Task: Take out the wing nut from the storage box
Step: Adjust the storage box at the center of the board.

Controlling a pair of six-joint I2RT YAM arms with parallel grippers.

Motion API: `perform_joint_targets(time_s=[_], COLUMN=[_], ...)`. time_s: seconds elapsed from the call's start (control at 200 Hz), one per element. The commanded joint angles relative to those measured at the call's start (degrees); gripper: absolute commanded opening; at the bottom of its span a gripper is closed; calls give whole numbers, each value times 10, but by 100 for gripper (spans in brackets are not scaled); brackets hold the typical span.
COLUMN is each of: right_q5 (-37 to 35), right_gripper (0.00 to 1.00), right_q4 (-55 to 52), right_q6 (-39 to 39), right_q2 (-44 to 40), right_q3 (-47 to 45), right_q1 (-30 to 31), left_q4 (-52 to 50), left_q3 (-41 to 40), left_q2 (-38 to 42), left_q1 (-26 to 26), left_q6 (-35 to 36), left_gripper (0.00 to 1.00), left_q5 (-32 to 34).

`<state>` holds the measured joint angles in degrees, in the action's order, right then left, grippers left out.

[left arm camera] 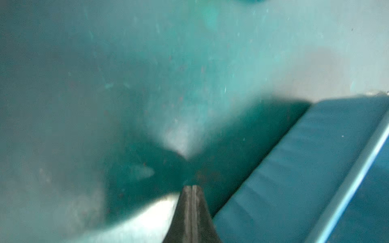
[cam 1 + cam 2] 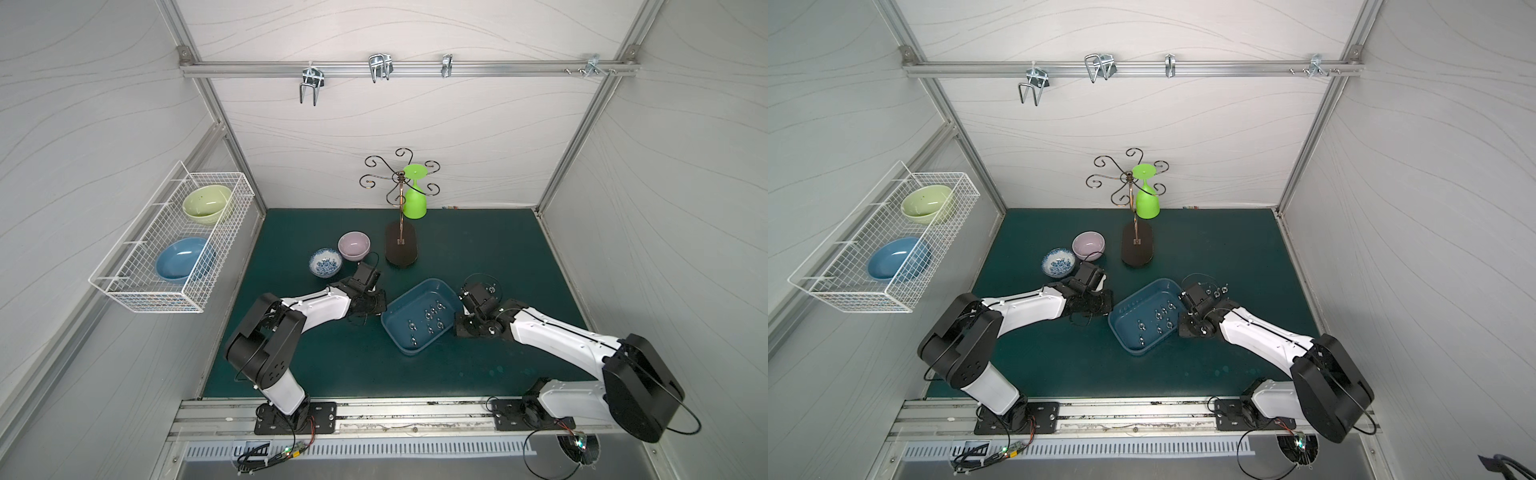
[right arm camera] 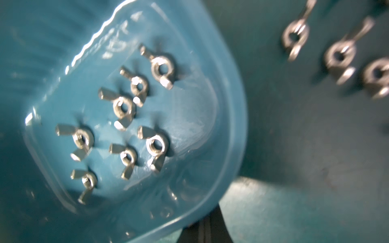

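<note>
Wing nuts (image 3: pixel 156 145), seven of them, lie on the floor of the storage box (image 3: pixel 185 117), just ahead of the right gripper (image 3: pixel 205 231); the box rim hides its tips. Three loose nuts (image 3: pixel 339 55) sit on the mat (image 3: pixel 294 147), farther ahead of those jaws. Both jaw pairs are pressed together and empty. The left gripper (image 1: pixel 192 187) is just beside the box's outer wall. Looks like the grippers are pushing the box from both sides to turn it. Next, both grippers need to stay at the box's edges and shift it.
</note>
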<state>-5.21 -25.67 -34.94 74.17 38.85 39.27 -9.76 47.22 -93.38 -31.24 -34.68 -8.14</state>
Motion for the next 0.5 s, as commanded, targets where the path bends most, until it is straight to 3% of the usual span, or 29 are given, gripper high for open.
perform_joint_targets(time_s=[0.0, 0.495], right_q5=[11, 32], right_gripper=[0, 0], right_q4=[18, 46], right_q6=[26, 54], right_q2=[11, 108], right_q3=[17, 81], right_q1=[-24, -36], left_q4=[33, 22], left_q3=[-11, -86], left_q2=[9, 77], left_q1=[-17, -59], left_q6=[-4, -24], left_gripper=[0, 0], left_q5=[-8, 33])
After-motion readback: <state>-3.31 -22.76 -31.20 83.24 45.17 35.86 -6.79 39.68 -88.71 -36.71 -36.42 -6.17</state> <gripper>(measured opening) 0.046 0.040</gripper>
